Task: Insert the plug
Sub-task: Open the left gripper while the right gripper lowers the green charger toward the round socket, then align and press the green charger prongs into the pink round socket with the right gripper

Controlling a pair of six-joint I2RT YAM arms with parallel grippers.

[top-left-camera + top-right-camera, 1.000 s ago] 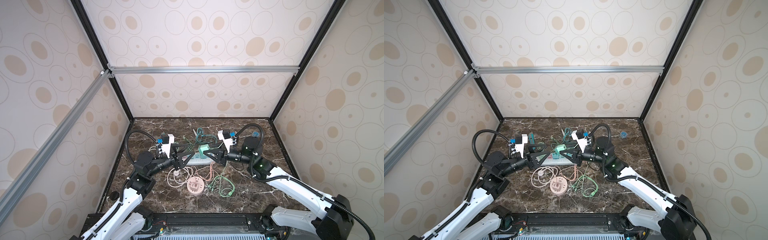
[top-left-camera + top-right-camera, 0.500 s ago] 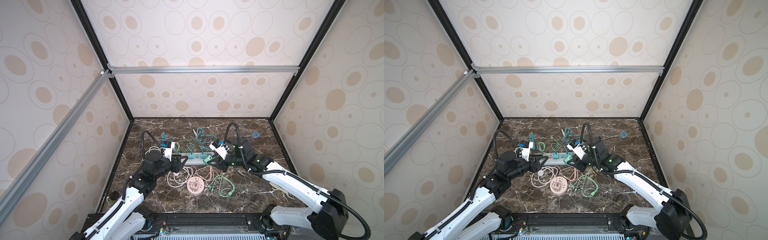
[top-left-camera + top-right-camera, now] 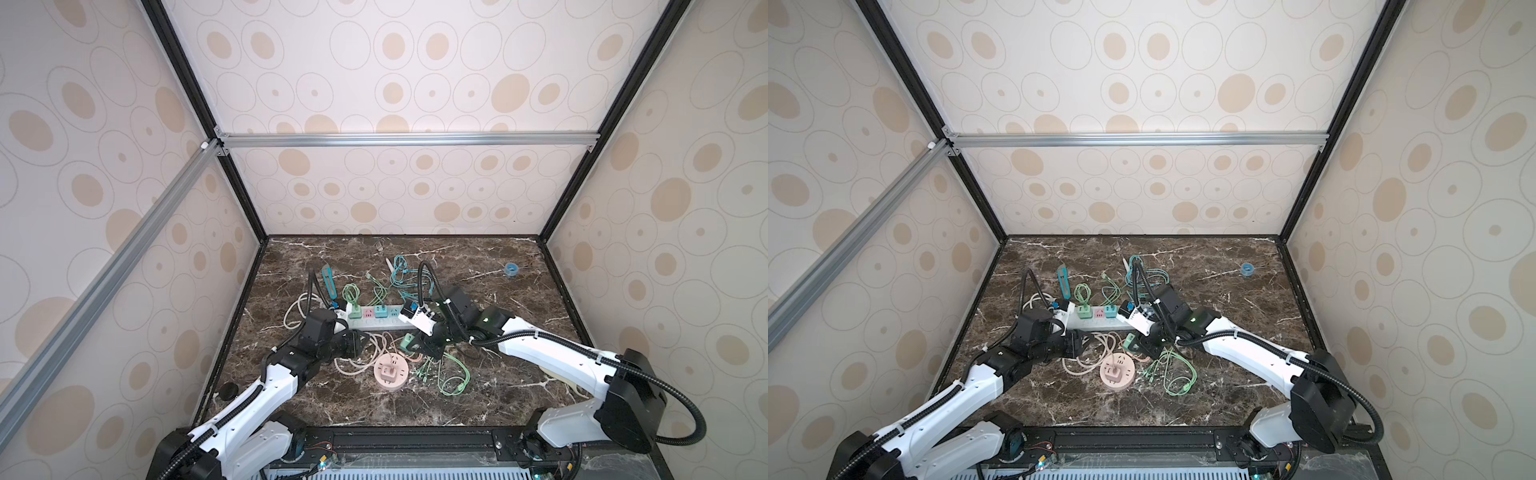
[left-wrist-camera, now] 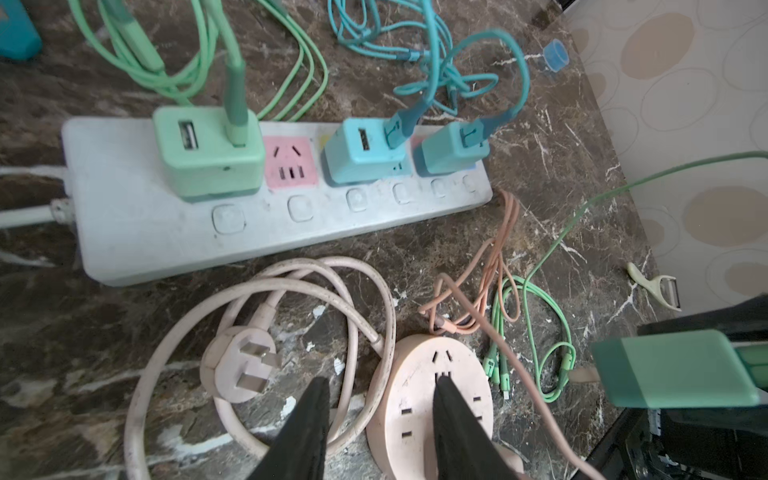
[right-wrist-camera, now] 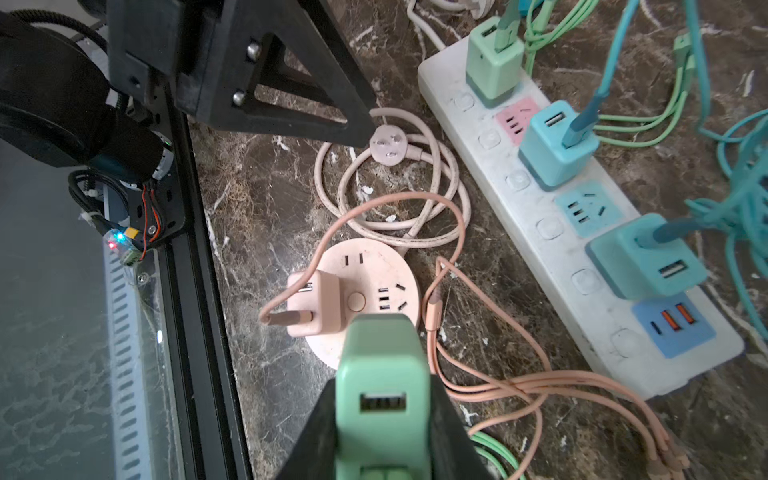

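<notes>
Left gripper (image 4: pixel 381 378): lowered, jaws narrowed yet apart, empty.
Right gripper (image 5: pixel 384 384): lowered, clamping green adapter (image 5: pixel 382 345).
Meaning: power strip (image 4: pixel 166 237) socket looks reachable.

Our left arm (image 3: pixel 266 390) comes in from the near left corner, its white upper link slanting up and its dark forearm lying low towards the middle. Our left gripper (image 4: pixel 381 379) points forward and down, and its two black fingers (image 4: pixel 307 424) stand apart with a clear gap between them. Our right arm (image 3: pixel 548 349) stretches in from the near right, long and low, with the wrist bent inward. Our right gripper (image 5: pixel 382 388) tilts down towards the left one, its jaws clamped on the sides of a green plug (image 5: pixel 382 357). The two grippers sit near each other without touching.
</notes>
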